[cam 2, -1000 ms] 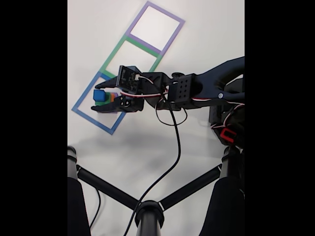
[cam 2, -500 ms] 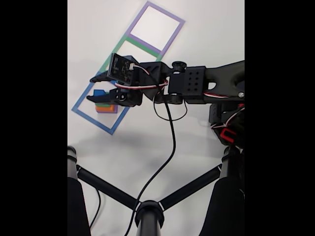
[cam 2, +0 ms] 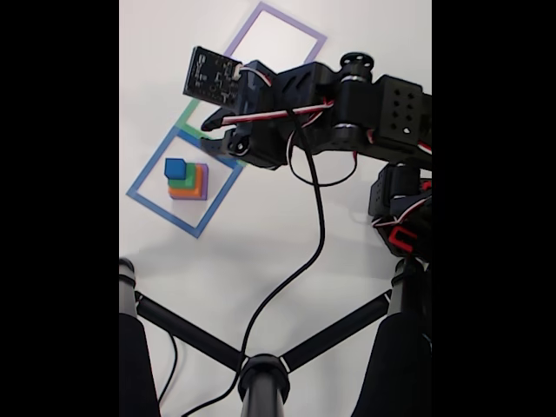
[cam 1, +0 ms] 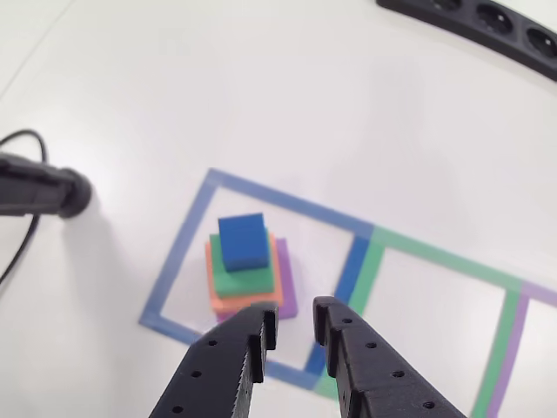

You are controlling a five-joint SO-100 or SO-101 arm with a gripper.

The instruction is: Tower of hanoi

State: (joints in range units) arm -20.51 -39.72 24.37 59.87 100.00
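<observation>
The tower of hanoi stands stacked inside the blue tape square (cam 1: 187, 244): blue cube (cam 1: 242, 241) on the green block (cam 1: 244, 279), on the orange block (cam 1: 228, 302), on the flat purple block (cam 1: 287, 292). The fixed view shows the same stack (cam 2: 186, 180) with the blue cube (cam 2: 175, 168) on top. My gripper (cam 1: 296, 315) hovers above and to the near side of the stack, its jaws a narrow gap apart and empty. In the fixed view the gripper (cam 2: 211, 137) hangs up and to the right of the stack, over the seam of blue and green tape.
A green tape square (cam 1: 435, 257) and a purple one (cam 1: 513, 340) continue the row. A black power strip (cam 1: 487, 22) lies at the far edge, a black cable end (cam 1: 39, 192) at the left. Black stand legs (cam 2: 261, 373) cross the near table.
The gripper, which straddled the blue cube a second ago, has lifted and pulled back up and to the right, empty. The stack stays whole in the blue square.
</observation>
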